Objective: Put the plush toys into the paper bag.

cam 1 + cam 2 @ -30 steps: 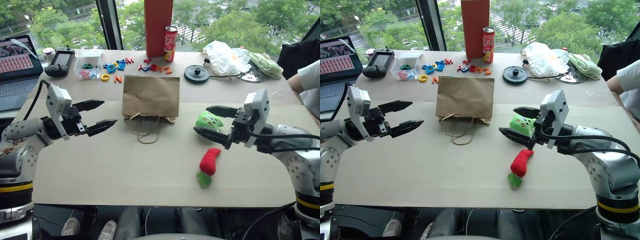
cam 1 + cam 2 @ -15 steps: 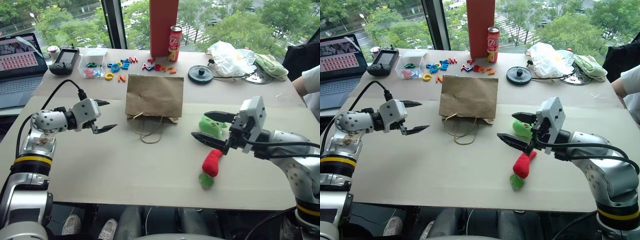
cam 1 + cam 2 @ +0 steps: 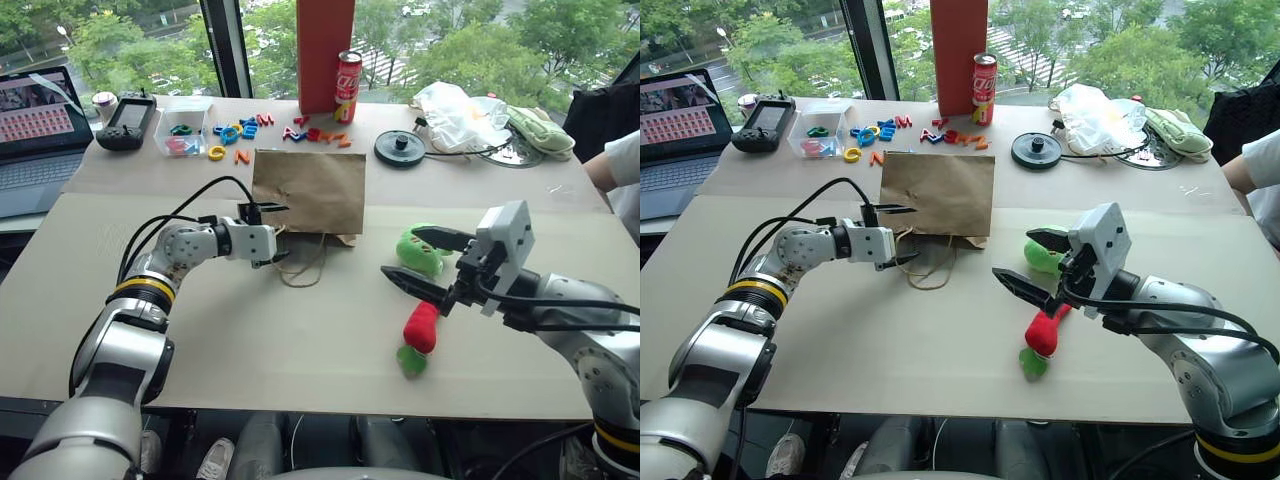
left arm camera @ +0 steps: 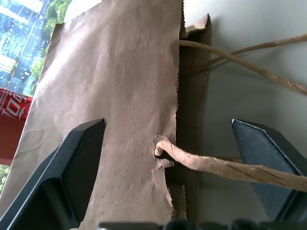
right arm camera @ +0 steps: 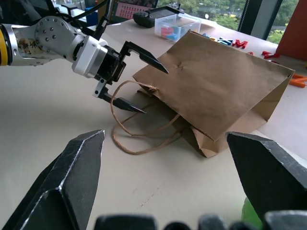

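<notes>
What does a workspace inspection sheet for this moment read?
Surface: pale table, paper-covered.
Job's things: paper bag lying flat, handles toward the robot; green toy and red chili toy on the table, outside the bag.
Clutter: letters, can, white plastic bag, black disc, laptop, handheld controller.
Grippers: left gripper open at the bag's mouth edge; right gripper open beside the green toy, holding nothing.
Cables: black cable looping over the left arm.
Surroundings: window, trees; a person's sleeve at the far right.
</notes>
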